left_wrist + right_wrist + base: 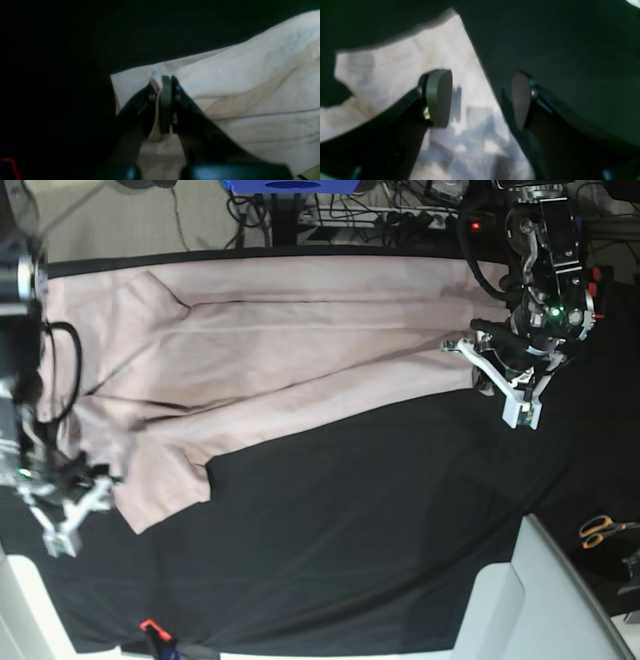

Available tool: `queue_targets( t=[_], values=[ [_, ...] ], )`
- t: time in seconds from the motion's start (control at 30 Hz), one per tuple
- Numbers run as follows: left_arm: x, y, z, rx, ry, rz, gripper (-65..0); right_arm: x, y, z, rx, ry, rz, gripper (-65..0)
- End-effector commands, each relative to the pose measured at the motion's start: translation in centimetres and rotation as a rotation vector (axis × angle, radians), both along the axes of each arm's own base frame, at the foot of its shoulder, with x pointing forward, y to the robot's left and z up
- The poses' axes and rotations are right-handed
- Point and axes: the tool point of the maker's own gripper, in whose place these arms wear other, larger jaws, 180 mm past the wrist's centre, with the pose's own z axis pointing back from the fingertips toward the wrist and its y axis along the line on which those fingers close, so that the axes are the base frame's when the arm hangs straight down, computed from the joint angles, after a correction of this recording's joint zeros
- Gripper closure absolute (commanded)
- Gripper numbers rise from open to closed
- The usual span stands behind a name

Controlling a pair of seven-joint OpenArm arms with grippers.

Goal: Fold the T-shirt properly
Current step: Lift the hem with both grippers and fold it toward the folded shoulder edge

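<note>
The pale pink T-shirt (300, 350) lies spread across the far half of the black table cloth (350, 520), with a sleeve or corner reaching toward the near left. My left gripper (166, 80) is shut on a pinched fold at the edge of the T-shirt (250, 82); in the base view this left gripper (478, 370) sits at the shirt's right end. My right gripper (480, 97) stands open just above the T-shirt (395, 65), whose edge runs between the pads. In the base view the right gripper (100, 490) is at the shirt's near left corner.
Orange-handled scissors (601, 530) lie at the right edge. A pale grey box (545, 600) stands at the near right corner. A small red item (150, 626) sits at the cloth's near edge. Cables and a blue object (290, 185) lie beyond the far edge.
</note>
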Motion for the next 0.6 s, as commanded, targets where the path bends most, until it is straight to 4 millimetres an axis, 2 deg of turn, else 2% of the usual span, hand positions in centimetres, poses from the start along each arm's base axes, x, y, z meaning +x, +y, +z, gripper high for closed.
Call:
queue_targets(
  t=[0.0, 0.13, 0.2, 0.27, 0.43, 0.5, 0.57],
  values=[
    [0.6, 0.4, 0.9, 0.012, -0.034, -0.001, 0.0, 2.0, -1.0, 1.7, -0.012, -0.062, -0.008, -36.0],
    [0.6, 0.4, 0.9, 0.015, -0.033, -0.001, 0.0, 3.1, -0.3, -0.1, -0.019, -0.079, 0.012, -36.0],
    [0.6, 0.4, 0.9, 0.015, -0.033, -0.001, 0.0, 3.4, -0.7, -0.5, -0.025, -0.083, 0.003, -36.0],
    [0.6, 0.5, 0.9, 0.016, -0.033, -0.002, 0.0, 3.0, -1.4, -1.1, -0.029, -0.083, -0.013, -36.0],
    [0.6, 0.4, 0.9, 0.013, -0.034, -0.002, 0.0, 1.9, -0.1, -2.7, -0.006, -0.064, -0.013, -36.0],
    [0.6, 0.4, 0.9, 0.012, -0.034, -0.002, 0.0, 0.9, 1.1, -4.0, 0.009, -0.039, -0.001, -36.0],
    [0.7, 0.4, 0.9, 0.012, -0.036, -0.002, 0.0, 0.7, 2.1, -4.4, 0.021, -0.032, 0.009, -36.0]
  ],
)
